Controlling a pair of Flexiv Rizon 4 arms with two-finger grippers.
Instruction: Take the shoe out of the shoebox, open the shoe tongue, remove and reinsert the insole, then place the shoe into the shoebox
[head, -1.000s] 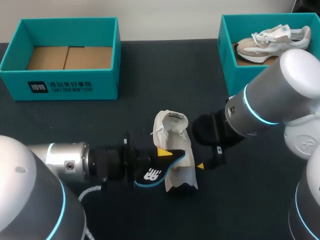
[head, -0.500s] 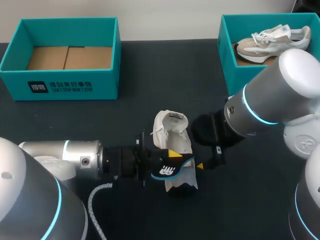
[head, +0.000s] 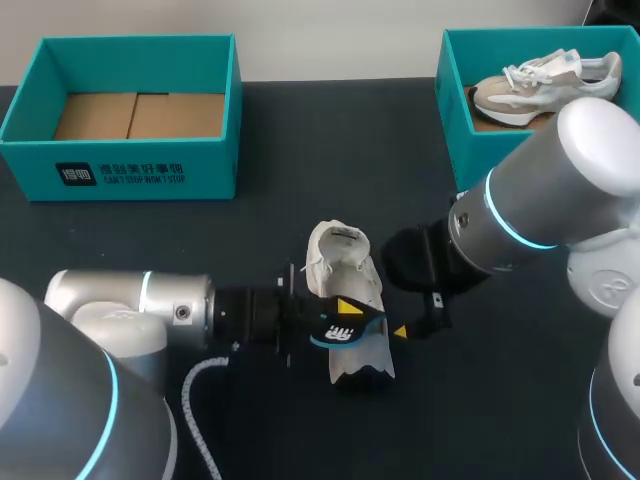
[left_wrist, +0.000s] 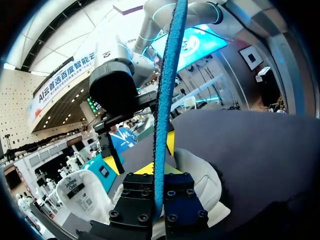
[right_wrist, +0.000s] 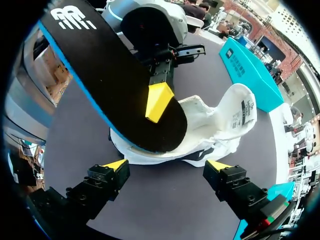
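A white shoe (head: 345, 285) stands on the dark table, opening upward. My left gripper (head: 345, 318) is shut on a black insole with a blue edge (head: 338, 335) and holds it over the shoe's opening. In the left wrist view the insole (left_wrist: 164, 100) stands edge-on between that gripper's (left_wrist: 157, 197) fingers, with the shoe (left_wrist: 197, 180) just beneath. My right gripper (head: 398, 318) stands open against the shoe's right side. The right wrist view has its own gripper (right_wrist: 167, 167) wide, the shoe (right_wrist: 220, 122) ahead of it, and the insole (right_wrist: 110, 75) above.
An empty teal shoebox (head: 130, 150) stands at the back left. A second teal shoebox (head: 452, 110) at the back right holds a beige sneaker (head: 545, 80). Bare dark table lies between the boxes and in front of the shoe.
My left arm has pushed to the right, carrying the insole lower and further over the shoe's opening. The right arm and the shoe have stayed put.
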